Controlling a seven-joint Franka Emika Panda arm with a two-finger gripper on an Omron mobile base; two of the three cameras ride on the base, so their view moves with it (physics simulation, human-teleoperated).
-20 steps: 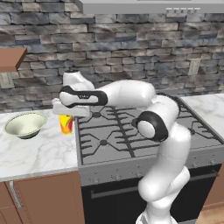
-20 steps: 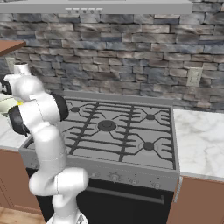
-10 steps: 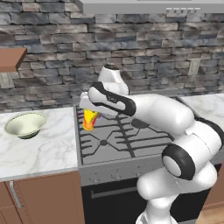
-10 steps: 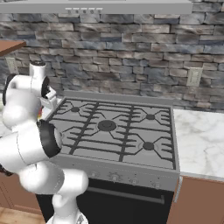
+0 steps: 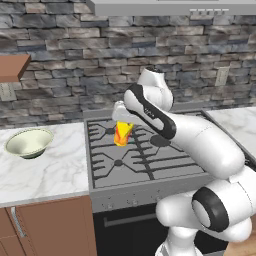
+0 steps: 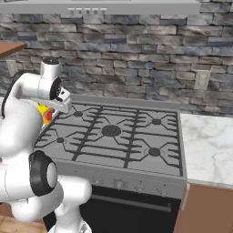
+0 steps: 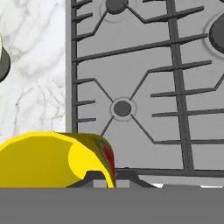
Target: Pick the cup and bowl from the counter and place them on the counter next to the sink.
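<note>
The yellow cup (image 5: 122, 134) with its red-orange mark hangs from my gripper (image 5: 121, 122), which is shut on its rim, above the left burners of the gas stove. In the right base view the cup (image 6: 45, 113) peeks out behind my white forearm. The hand view has the cup (image 7: 52, 159) large at the bottom left, against my gripper (image 7: 109, 179). The wide pale bowl (image 5: 28, 142) rests on the white marble counter (image 5: 50, 172) left of the stove; its dark base (image 7: 2, 61) shows at the hand view's left edge. The sink is out of view.
The grey gas stove (image 5: 145, 155) with black grates (image 6: 113, 132) lies under the hand. More marble counter (image 6: 209, 145) continues right of the stove. A stone wall runs behind, a range hood (image 5: 170, 6) overhead and a wooden shelf (image 5: 12, 65) at upper left.
My arm has swung to the right, carrying the cup from the counter's edge beside the bowl to above the stove's left burners. The bowl has stayed put.
</note>
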